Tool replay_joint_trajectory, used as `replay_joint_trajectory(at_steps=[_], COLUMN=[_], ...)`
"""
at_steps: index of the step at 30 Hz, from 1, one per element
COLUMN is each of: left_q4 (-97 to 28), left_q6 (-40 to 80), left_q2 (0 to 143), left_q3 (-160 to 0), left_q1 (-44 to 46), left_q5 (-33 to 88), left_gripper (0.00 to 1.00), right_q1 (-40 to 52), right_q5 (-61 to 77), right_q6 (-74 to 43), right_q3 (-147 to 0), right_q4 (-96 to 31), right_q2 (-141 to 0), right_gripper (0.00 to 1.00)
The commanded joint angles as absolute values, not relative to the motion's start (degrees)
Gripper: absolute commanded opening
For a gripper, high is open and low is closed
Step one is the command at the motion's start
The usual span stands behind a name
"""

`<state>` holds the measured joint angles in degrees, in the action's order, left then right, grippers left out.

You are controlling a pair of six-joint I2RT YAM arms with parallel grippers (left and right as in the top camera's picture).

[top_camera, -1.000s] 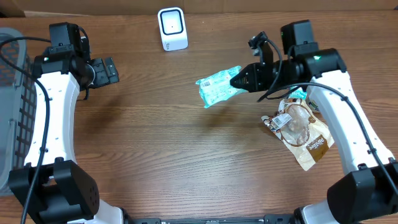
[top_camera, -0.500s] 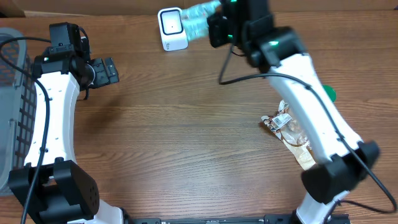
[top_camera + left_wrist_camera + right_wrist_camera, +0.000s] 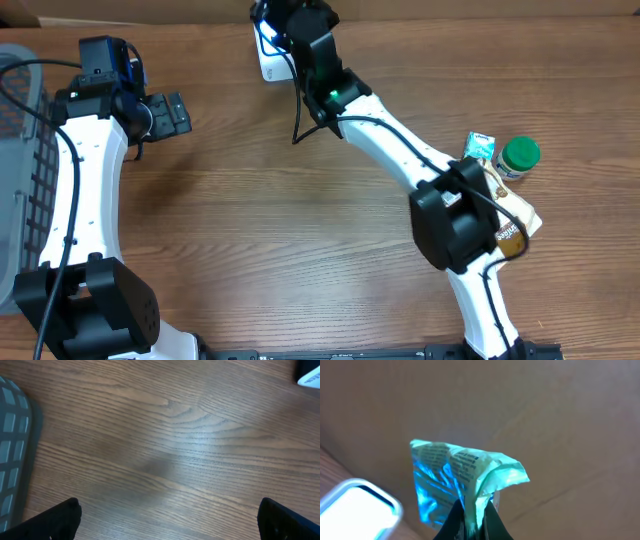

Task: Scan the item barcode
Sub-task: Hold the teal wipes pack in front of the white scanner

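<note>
In the right wrist view, my right gripper (image 3: pixel 472 516) is shut on the bottom edge of a crinkled teal packet (image 3: pixel 455 472) with printed text, held upright. The white scanner (image 3: pixel 356 510) lies just below and to its left. From overhead, the right arm reaches across the table's far edge, and its gripper (image 3: pixel 270 16) hangs over the scanner (image 3: pixel 270 62); the packet is hidden under the arm there. No barcode shows. My left gripper (image 3: pixel 172 112) stays at the far left, open and empty, its fingertips (image 3: pixel 62 519) wide apart above bare wood.
A green-lidded jar (image 3: pixel 519 155), a small teal box (image 3: pixel 479 146) and a brown snack bag (image 3: pixel 512 228) lie at the right. A grey basket (image 3: pixel 18 150) stands at the left edge. Cardboard (image 3: pixel 560 420) backs the table.
My right arm has swung farther left with the packet, from beside the scanner to over it. The jar and teal box at the right are uncovered. The left arm has not moved.
</note>
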<state>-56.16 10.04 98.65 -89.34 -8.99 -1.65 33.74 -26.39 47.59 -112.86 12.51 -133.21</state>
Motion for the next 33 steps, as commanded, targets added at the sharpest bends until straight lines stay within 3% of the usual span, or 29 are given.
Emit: replay_joint_trajectory(at_steps=[1, 6, 33], left_q4=[-56.34, -56.34, -56.34], left_q6=[8.78, 8.75, 8.78], left_q2=[98.74, 98.74, 98.74], left_q3=[-90.15, -90.15, -90.15], left_q1=[-8.97, -8.97, -8.97], left_q5=[-1.91, -1.91, -1.91], left_gripper=[1.0, 1.0, 0.99], right_q1=[33.5, 33.47, 33.54], right_q5=[-28.16, -24.08, -22.9], right_q6=[66.02, 71.46, 72.53], right_q3=[-113.86, -113.86, -113.86], right_q4=[17.45, 21.41, 22.24], right_q2=[-137.32, -141.27, -142.1], right_gripper=[0.04, 0.04, 0.04])
